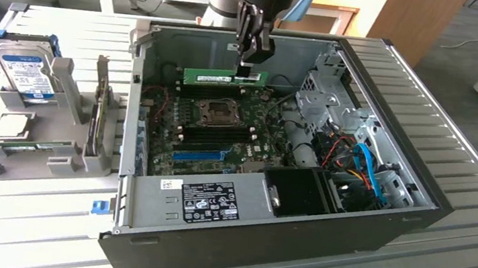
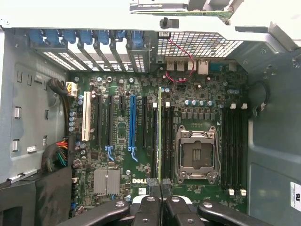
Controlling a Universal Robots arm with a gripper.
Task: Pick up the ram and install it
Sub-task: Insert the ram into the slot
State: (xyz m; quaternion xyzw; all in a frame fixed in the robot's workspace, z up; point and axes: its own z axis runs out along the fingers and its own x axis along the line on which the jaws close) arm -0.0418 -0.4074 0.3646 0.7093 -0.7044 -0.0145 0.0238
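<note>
Ram (image 1: 224, 76) stood on edge inside the open computer case (image 1: 253, 250), above the motherboard (image 1: 251, 145) beside the processor socket (image 1: 221, 110), clamped in the hand (image 1: 247, 72), fingers together on it.

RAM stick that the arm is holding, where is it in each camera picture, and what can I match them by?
Exterior view: the ram stands on edge inside the open case, just above the CPU socket in the picture, gripped by the end effector.
Wrist view: the ram appears edge-on, a thin green strip running out from the end effector, beside the socket.
Shared landmark: the CPU socket.
</note>
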